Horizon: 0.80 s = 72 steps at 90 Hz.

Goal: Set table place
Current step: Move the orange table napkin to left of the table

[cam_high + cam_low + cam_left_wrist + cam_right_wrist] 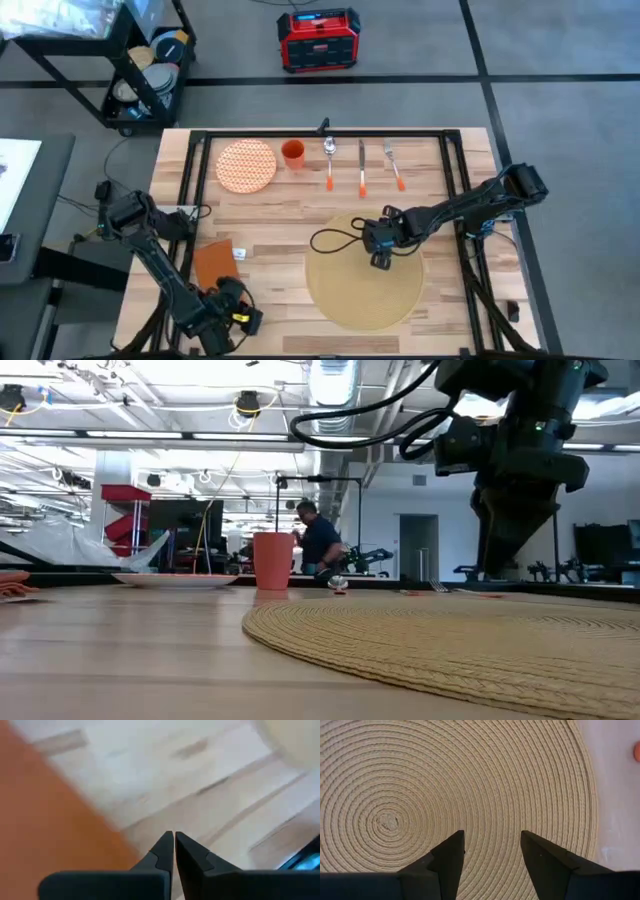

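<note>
The round tan placemat (365, 280) lies flat on the light wood table (280, 215), toward the near right. My right gripper (382, 252) hangs open just above the mat's far part (470, 780), pointing down, and clear of it in the low view (512, 550). My left gripper (232, 312) is shut near the table's near left edge, beside the orange napkin (216, 262). In the left wrist view the shut fingers (174, 842) point at bare wood next to the napkin (45, 810).
Along the far edge stand a patterned orange-and-white plate (246, 165), an orange cup (293, 153), and a spoon (329, 160), knife (361, 165) and fork (393, 165) with orange handles. A cable loop (335, 240) hangs off my right arm. A person (318, 540) stands far behind the table.
</note>
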Available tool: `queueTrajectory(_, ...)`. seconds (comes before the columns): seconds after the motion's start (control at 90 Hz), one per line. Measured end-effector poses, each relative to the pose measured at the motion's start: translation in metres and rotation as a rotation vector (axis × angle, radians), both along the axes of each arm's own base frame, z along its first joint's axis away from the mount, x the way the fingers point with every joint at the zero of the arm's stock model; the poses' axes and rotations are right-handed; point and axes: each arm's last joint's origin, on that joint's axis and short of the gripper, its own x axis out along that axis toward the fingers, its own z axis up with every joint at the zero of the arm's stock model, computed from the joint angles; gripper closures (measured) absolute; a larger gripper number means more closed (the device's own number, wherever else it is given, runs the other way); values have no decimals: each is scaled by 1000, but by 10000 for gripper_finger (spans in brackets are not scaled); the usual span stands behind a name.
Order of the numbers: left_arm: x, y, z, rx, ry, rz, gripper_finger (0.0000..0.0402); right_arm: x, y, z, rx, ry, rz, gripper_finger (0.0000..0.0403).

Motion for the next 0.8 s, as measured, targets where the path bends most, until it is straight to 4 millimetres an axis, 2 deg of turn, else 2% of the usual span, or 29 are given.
queueTrajectory(0.056, 5, 2, 10, -15, -101, 30, 402, 0, 1, 0, 5, -2, -11, 221)
queueTrajectory(0.133, 9, 8, 33, 5, -343, 101, 401, -1, 3, 0, 19, 1, -2, 221)
queueTrajectory(0.2, 5, 15, 54, 79, -536, 153, 402, -1, 4, 0, 24, 2, 0, 221)
queueTrajectory(0.278, -1, 26, 70, 117, -635, 211, 401, -1, 5, 0, 27, 2, 4, 221)
queueTrajectory(0.344, -6, 33, 74, 97, -605, 225, 402, -1, 5, 0, 28, -2, 3, 221)
queueTrajectory(0.456, -8, 38, 73, 0, -454, 221, 402, 0, 5, 0, 30, -6, 1, 221)
queueTrajectory(0.678, -10, 44, 91, -36, -425, 237, 402, -1, 9, 0, 68, -29, -99, 221)
queueTrajectory(0.722, -16, 42, 95, -45, -314, 163, 401, 0, 9, 1, 71, -38, -103, 221)
queueTrajectory(0.8, -32, 38, 104, -107, -10, -28, 401, 1, 10, 1, 75, -47, -100, 221)
